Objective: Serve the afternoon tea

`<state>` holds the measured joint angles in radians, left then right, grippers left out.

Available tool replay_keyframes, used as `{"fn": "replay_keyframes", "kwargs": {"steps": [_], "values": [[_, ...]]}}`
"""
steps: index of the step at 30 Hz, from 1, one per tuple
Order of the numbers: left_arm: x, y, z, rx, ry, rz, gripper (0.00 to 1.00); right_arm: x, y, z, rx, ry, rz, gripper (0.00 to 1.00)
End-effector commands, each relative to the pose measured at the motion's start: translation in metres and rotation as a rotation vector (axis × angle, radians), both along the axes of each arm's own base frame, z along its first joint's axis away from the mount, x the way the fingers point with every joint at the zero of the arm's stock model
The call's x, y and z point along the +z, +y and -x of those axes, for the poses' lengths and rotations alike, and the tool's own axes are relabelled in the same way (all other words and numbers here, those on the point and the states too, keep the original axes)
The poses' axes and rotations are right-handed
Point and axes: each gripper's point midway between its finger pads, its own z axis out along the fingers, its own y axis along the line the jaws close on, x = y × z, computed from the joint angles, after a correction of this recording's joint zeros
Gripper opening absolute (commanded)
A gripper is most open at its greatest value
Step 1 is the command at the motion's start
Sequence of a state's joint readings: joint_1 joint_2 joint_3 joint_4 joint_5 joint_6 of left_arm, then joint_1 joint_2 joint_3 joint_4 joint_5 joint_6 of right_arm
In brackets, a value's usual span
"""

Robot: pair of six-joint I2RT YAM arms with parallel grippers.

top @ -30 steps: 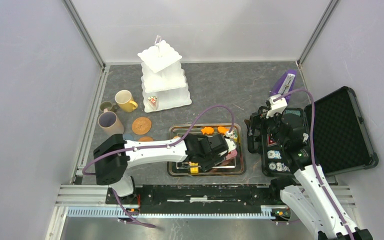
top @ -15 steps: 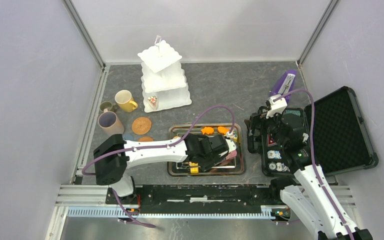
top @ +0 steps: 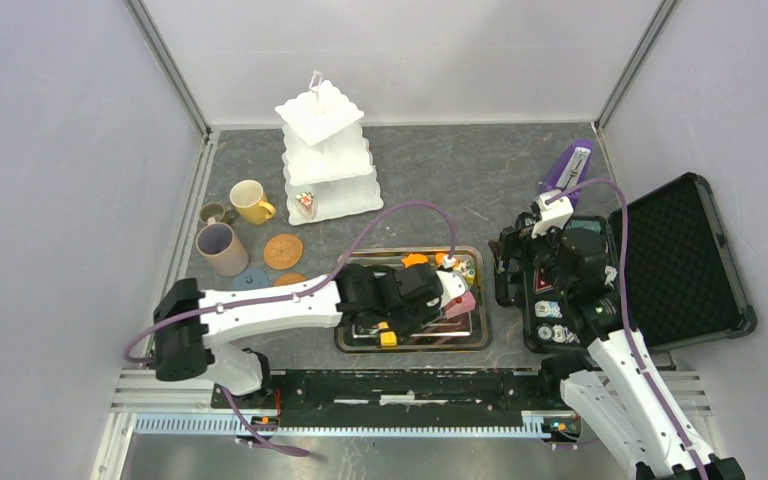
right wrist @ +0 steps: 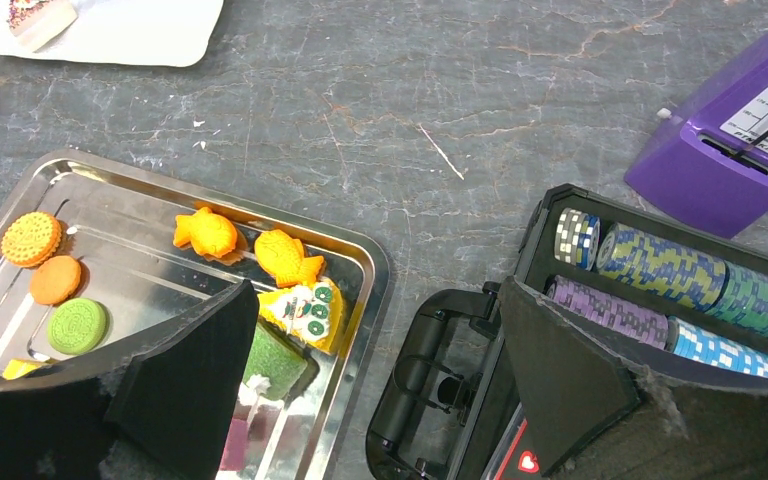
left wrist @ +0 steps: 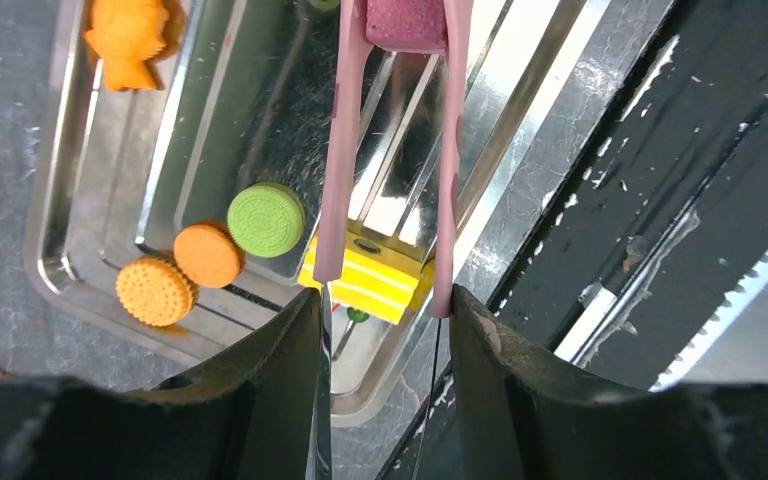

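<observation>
Pink tongs (left wrist: 338,150) sit pinched in the left end effector (left wrist: 385,310) over a yellow cake (left wrist: 365,272); right end effector (right wrist: 375,290) gapes wide.

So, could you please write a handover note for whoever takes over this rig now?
Left gripper: shut on pink tongs, which pinch a pink cake over the tray.
Right gripper: open, empty, near the chip case.
Stand: one cake slice on its bottom tier.
Yellow mug, beige mug, green mug: left of it.
To do: cakes and biscuits in the tray go to the stand.
</observation>
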<state>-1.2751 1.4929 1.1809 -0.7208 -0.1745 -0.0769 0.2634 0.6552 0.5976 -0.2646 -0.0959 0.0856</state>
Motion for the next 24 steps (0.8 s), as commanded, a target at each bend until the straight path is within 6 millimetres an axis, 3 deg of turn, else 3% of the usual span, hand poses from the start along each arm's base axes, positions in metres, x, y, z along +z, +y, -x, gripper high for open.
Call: {"fn": "replay_keyframes", "kwargs": {"steps": [1, 7, 14, 20, 24], "values": [[0.037, 0.010, -0.007, 0.022, -0.088, 0.075, 0.02, 0.008, -0.002, -0.002, -0.018, -0.030, -0.015, 0.98], [0.059, 0.036, -0.057, 0.402, -0.148, 0.087, 0.02, 0.007, 0.000, -0.002, -0.014, -0.024, -0.029, 0.98], [0.035, 0.066, -0.117, 0.766, -0.057, 0.066, 0.02, 0.010, -0.001, -0.001, -0.017, -0.034, -0.035, 0.98], [0.027, 0.095, -0.162, 0.960, -0.092, 0.097, 0.02, 0.011, -0.002, -0.001, -0.018, -0.033, -0.023, 0.98], [0.023, 0.125, -0.181, 1.056, -0.148, 0.049, 0.02, 0.012, -0.001, -0.002, -0.015, -0.032, -0.020, 0.98]]}}
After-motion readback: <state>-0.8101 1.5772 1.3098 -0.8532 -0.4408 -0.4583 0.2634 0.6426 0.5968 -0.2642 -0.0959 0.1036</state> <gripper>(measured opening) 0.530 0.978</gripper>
